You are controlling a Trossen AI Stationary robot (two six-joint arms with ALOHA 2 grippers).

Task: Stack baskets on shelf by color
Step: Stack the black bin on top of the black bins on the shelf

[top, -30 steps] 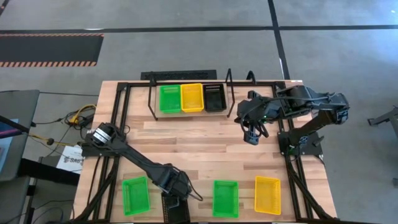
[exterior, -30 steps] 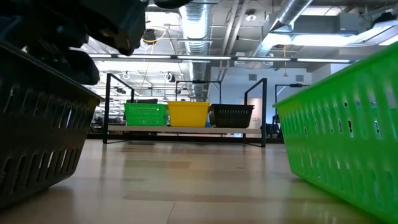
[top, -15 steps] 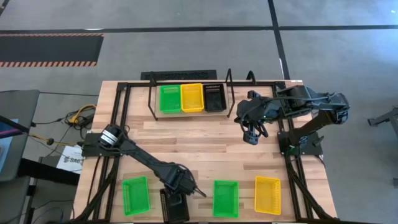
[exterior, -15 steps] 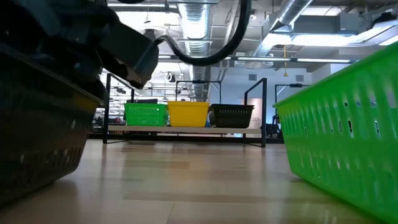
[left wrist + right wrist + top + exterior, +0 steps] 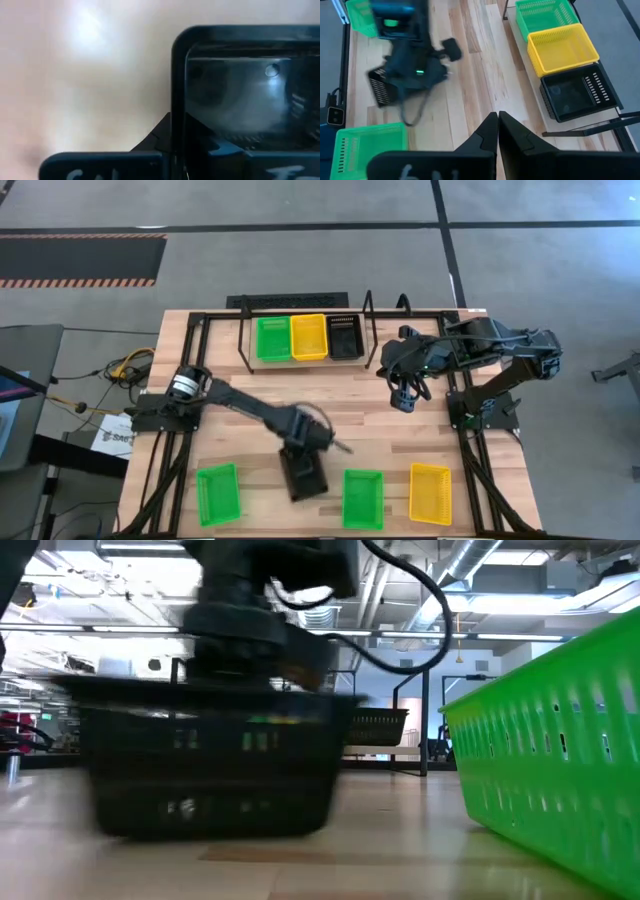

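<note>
On the shelf (image 5: 368, 330) at the far side stand a green basket (image 5: 273, 338), a yellow basket (image 5: 308, 336) and a black basket (image 5: 345, 335), side by side. My left gripper (image 5: 182, 145) points down near the table's middle, shut on another black basket (image 5: 303, 477), which is blurred in the low view (image 5: 215, 765). Two green baskets (image 5: 218, 494) (image 5: 363, 498) and a yellow basket (image 5: 430, 492) rest on the table by its near edge. My right gripper (image 5: 497, 125) hangs shut and empty above the table, right of the shelf. My left gripper has one finger (image 5: 152, 137) outside and one inside the black basket's wall (image 5: 177, 100) at its far end, near a corner. The fingers come from above, pointing down. The basket stays level, close to the tabletop; whether it is lifted clear I cannot tell.
The shelf's black wire end loops (image 5: 243, 340) stand up at both ends. A dark frame (image 5: 195, 360) runs along the table's left and right sides. Bare wood (image 5: 300, 395) lies between the shelf and the near row of baskets.
My left gripper has swung away from the table's near edge toward the middle and a little to the right. The black basket has come along with it, from the near edge to between the left green basket and the middle one.
</note>
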